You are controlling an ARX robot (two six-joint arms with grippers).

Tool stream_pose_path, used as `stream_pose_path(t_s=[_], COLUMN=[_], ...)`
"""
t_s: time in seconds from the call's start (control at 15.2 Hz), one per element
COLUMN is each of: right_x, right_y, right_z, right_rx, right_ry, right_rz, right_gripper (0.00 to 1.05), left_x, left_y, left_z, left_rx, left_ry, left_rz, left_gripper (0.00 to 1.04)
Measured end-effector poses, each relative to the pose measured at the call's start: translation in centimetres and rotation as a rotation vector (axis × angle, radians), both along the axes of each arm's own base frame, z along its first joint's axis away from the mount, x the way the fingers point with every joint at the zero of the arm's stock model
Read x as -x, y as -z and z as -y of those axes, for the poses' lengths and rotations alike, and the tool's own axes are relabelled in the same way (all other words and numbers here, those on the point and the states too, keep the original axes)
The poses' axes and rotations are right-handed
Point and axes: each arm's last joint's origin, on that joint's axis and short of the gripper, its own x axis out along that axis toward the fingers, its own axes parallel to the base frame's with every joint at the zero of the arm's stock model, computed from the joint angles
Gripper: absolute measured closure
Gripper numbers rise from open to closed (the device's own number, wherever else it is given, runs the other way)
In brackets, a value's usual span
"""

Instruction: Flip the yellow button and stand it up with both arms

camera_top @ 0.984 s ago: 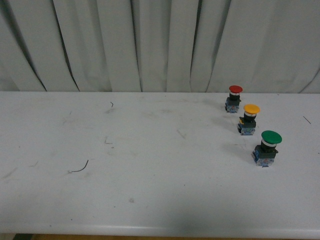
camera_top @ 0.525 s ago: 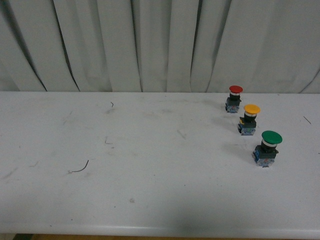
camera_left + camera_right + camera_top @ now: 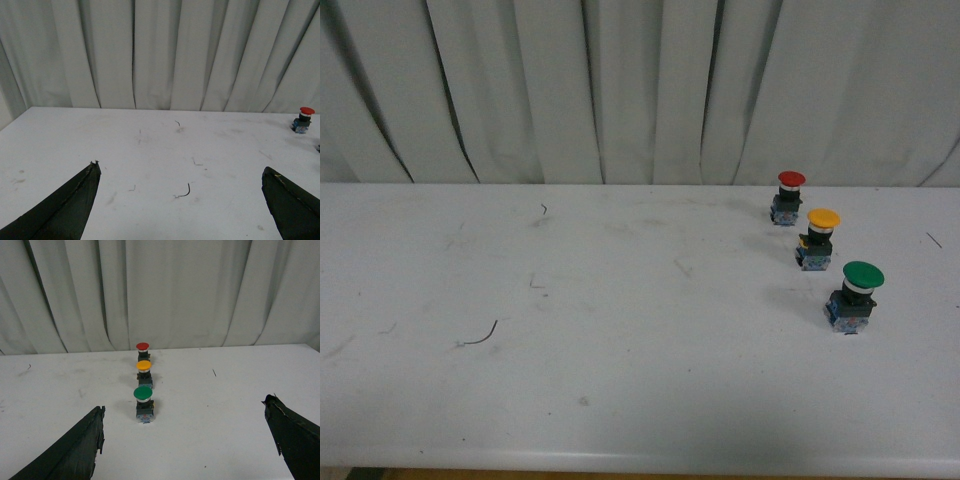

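The yellow button (image 3: 819, 238) stands upright on the white table (image 3: 620, 330), cap on top, at the right side; it is the middle one of a row of three. From the right wrist it shows as the yellow button (image 3: 144, 373), well beyond my right gripper (image 3: 184, 410), which is open and holds nothing. My left gripper (image 3: 180, 171) is open too, over bare table far to the left; the yellow button is outside its view. Neither arm appears in the front view.
A red-capped button (image 3: 787, 196) stands behind the yellow one, a larger green-capped button (image 3: 852, 295) in front. A short dark wire scrap (image 3: 480, 336) lies at the left. Grey curtains (image 3: 640, 90) close the far side. The table's front edge (image 3: 640, 466) runs along the bottom.
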Motion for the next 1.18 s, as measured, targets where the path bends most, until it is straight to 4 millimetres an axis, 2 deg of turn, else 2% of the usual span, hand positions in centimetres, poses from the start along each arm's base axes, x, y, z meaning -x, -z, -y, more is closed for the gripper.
stream_pose_path(t_s=[1.18], right_x=[0.00], right_y=[0.00], right_z=[0.00], right_rx=[0.000], right_ry=[0.000], right_rz=[0.000], right_gripper=[0.06], left_x=[0.00], left_y=[0.00], left_z=[0.00], left_rx=[0.000], left_ry=[0.000], left_rz=[0.000], left_gripper=[0.07])
